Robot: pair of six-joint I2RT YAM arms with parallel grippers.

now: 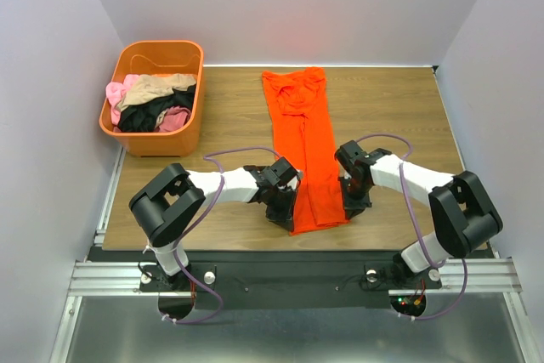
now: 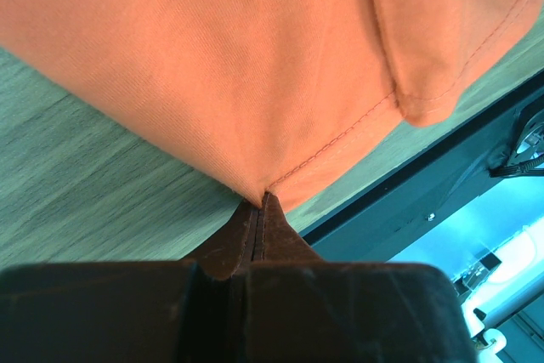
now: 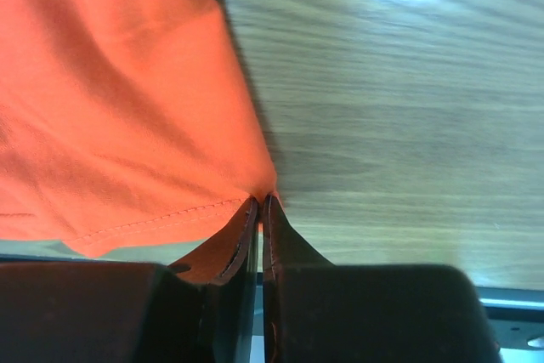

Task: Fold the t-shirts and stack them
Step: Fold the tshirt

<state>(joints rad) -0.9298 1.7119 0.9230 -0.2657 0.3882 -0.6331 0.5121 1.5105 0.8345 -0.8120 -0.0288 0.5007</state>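
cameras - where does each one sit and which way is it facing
top external: above and behind the bases, looking down on table, tub, tee; both arms show.
left wrist: looks along the left gripper, shut on a near tee corner.
right wrist: same; right gripper closed on the other near corner.
shared: all three show tee and table.

The table is viewed from above, facing far; the near hem of the tee is shared, close-up, by both wrist views.
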